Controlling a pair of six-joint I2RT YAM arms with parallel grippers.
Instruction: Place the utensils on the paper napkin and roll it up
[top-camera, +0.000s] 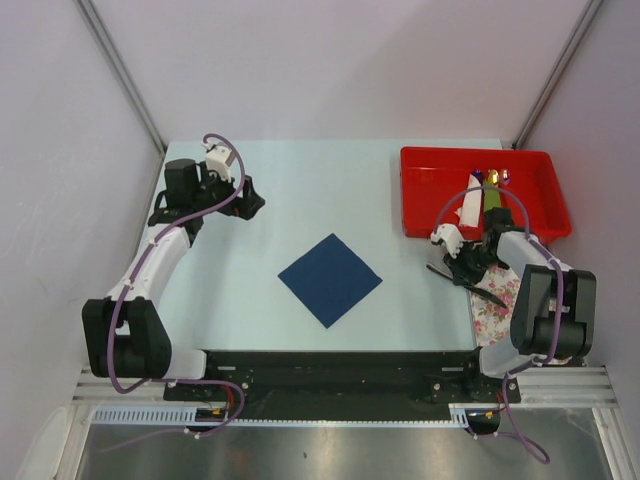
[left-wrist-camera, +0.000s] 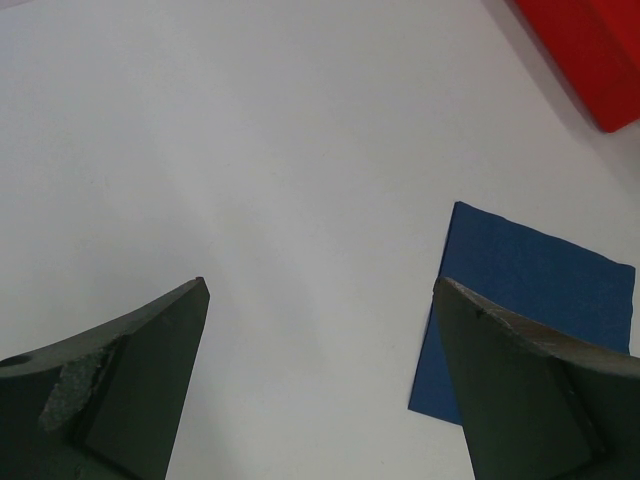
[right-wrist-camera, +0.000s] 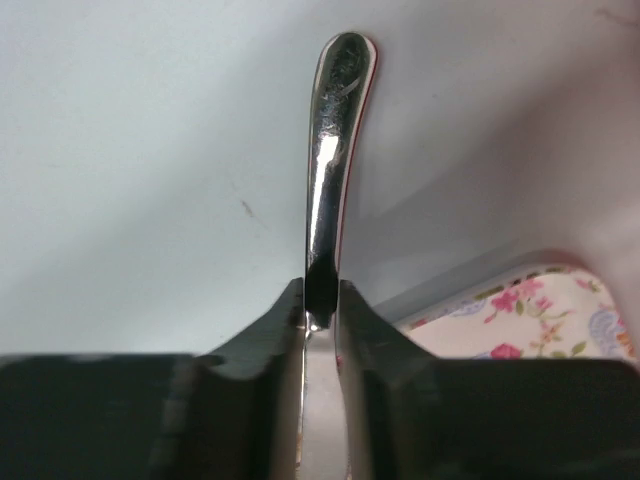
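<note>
**A:** What is the right hand doing?

**B:** The right hand (right-wrist-camera: 320, 300) is clamped on a slim, shiny metal utensil (right-wrist-camera: 335, 150). Both fingers press against its sides, and the rounded handle end sticks out past the fingertips.

**A:** Where on the desk is that?

**B:** Near the right edge of the desk (top-camera: 300, 190), just in front of the red tray (top-camera: 435, 190). From above the utensil looks dark. 1 end points over bare desk, the other lies over the pink-flowered white tray (top-camera: 497, 312). I cannot tell whether it rests there or is lifted.

**A:** And the left hand?

**B:** The left hand (left-wrist-camera: 320, 290) has its 2 fingers wide apart, above bare desk toward the far left corner.

**A:** The paper napkin?

**B:** The paper napkin (top-camera: 330, 279) lies flat and unrolled at the middle of the desk, turned like a diamond. It is well apart from both hands and from the utensil. The left wrist camera sees it partly behind its right-hand finger.
</note>
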